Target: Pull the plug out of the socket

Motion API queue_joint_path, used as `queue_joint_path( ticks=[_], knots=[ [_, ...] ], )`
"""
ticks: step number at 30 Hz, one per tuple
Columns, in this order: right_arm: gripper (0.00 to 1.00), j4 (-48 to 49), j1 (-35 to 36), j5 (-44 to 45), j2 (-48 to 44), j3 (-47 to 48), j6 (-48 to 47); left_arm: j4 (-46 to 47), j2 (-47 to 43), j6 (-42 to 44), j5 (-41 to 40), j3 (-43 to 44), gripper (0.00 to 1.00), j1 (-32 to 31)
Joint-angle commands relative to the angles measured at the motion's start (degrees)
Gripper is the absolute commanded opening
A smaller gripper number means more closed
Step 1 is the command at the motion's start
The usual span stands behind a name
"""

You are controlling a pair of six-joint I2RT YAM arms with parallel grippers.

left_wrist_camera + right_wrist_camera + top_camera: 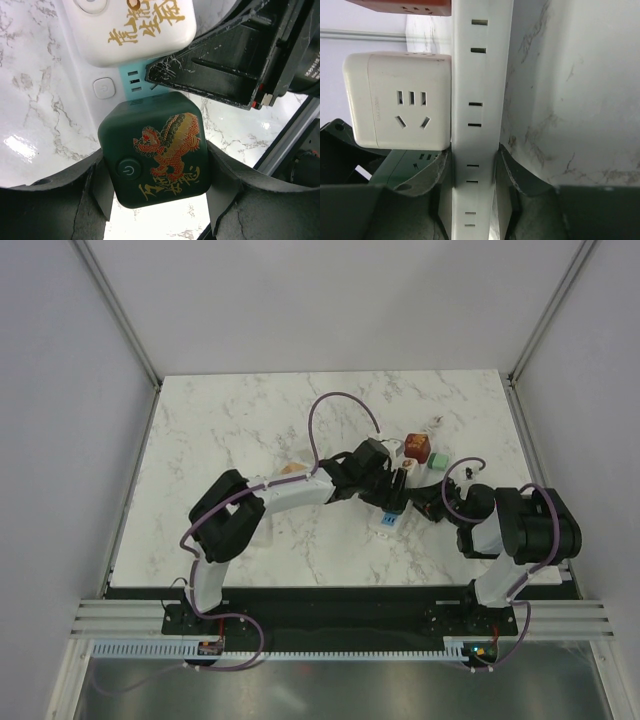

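Note:
The dark green cube plug (155,145) with a red and gold dragon sits on the white socket strip (111,70), just below a white cube plug (135,25) with gold characters. My left gripper (157,192) is shut on the green plug, one finger on each side. My right gripper (472,185) is shut on the socket strip's narrow slotted side (472,75). There the green plug (415,165) and the white cube (400,105) stick out to the left. In the top view both grippers (393,498) (418,508) meet over the strip (388,523).
A red-brown cube (417,447) and a light green cube (437,462) lie just beyond the grippers. The red-brown cube also shows in the right wrist view (405,6). The marble table's front edge (512,440) is close. The two grippers nearly touch each other.

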Motion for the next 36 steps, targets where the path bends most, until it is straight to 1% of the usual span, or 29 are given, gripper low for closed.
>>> queue_joint_path(
  ticks=[1, 2, 3, 4, 5, 6, 7, 8, 10, 11, 12, 13, 14, 15, 16, 17, 19, 21, 22, 24, 28, 31, 33, 36],
  knots=[
    [0.0, -5.3, 1.1, 2.4, -4.9, 0.2, -7.1, -0.1, -5.3, -4.4, -6.1, 3.7, 0.02, -1.0],
    [0.0, -7.6, 1.2, 5.2, -6.6, 0.1, -9.1, 0.0, -6.2, -4.8, -7.0, 3.4, 0.02, -1.0],
    [0.0, -10.2, 1.2, 6.9, -10.2, 0.1, -10.4, 0.0, -6.5, -5.1, -7.4, 3.0, 0.02, -1.0],
    [0.0, -15.2, 1.2, 8.4, -11.9, 0.0, -11.5, 1.9, -7.0, -5.2, -5.7, 2.0, 0.02, -1.0],
    [0.0, -17.3, 1.2, 10.2, -13.6, 0.0, -12.4, 3.9, -7.3, -5.3, -3.1, 1.1, 0.02, -0.6],
    [0.0, -19.3, 1.2, 12.6, -16.6, 0.1, -14.0, 7.3, -8.1, -5.9, 0.2, -0.2, 0.02, -0.3],
    [0.0, -21.8, 1.2, 13.7, -17.8, 0.0, -14.5, 15.6, -8.6, -8.7, 7.9, -3.7, 0.02, 0.8],
    [0.0, -22.9, 1.3, 14.6, -18.7, -0.1, -14.8, 20.8, -8.9, -10.7, 11.5, -5.7, 0.02, 1.2],
    [0.0, -25.0, 1.2, 16.0, -19.8, 0.0, -15.5, 27.6, -9.5, -16.2, 16.6, -9.7, 0.02, 2.1],
    [0.0, -25.2, 1.2, 16.1, -19.7, 0.2, -15.5, 28.4, -9.9, -16.3, 15.9, -10.1, 0.02, 2.1],
    [0.0, -25.1, 1.2, 16.1, -19.4, 0.2, -15.4, 27.0, -10.9, -15.6, 14.3, -10.0, 0.02, 1.8],
    [0.0, -25.2, 1.2, 16.1, -19.3, 0.2, -15.3, 23.7, -11.7, -12.8, 7.1, -9.2, 0.02, 1.3],
    [0.0, -25.2, 1.2, 16.1, -19.0, 0.1, -15.3, 16.5, -12.3, -11.2, 2.4, -8.3, 0.02, -0.1],
    [0.0, -25.2, 1.2, 16.0, -18.7, 0.1, -15.2, 13.4, -12.8, -10.2, -1.6, -7.5, 0.02, -0.6],
    [0.0, -24.7, 1.2, 15.7, -18.6, 0.2, -15.0, 12.5, -13.8, -9.6, -4.7, -7.5, 0.02, -0.9],
    [0.0, -24.3, 1.2, 15.6, -18.6, -0.1, -14.9, 12.6, -14.4, -9.9, -5.2, -8.8, 0.02, -0.9],
    [0.0, -24.0, 1.0, 15.4, -18.7, -0.1, -14.9, 10.8, -16.0, -8.7, -7.4, -8.6, 0.02, -0.9],
    [0.0, -24.2, 0.8, 15.0, -19.2, -0.2, -15.0, 5.3, -17.1, -7.3, -10.0, -8.5, 0.02, -0.9],
    [0.0, -24.2, 0.6, 14.9, -19.3, -0.2, -14.9, 3.5, -18.4, -5.8, -13.3, -8.9, 0.02, -0.8],
    [0.0, -24.2, 0.3, 14.4, -19.5, -0.3, -15.0, -0.7, -19.7, -4.2, -16.4, -9.7, 0.02, -0.8],
    [0.0, -23.8, 0.0, 13.4, -19.5, -0.3, -14.9, -7.4, -21.6, -0.7, -22.8, -11.5, 0.02, 0.1],
    [0.0, -23.3, -0.1, 12.7, -19.5, -0.4, -14.7, -10.6, -23.1, 0.0, -26.8, -13.5, 0.04, 1.3],
    [0.0, -23.0, -0.1, 12.4, -19.5, -0.4, -14.7, -11.3, -24.0, 0.0, -27.9, -15.3, 0.06, 2.5],
    [0.0, -22.7, -0.1, 12.2, -19.4, -0.5, -14.7, -12.6, -24.3, 0.1, -27.4, -16.9, 0.09, 5.1]
  ],
)
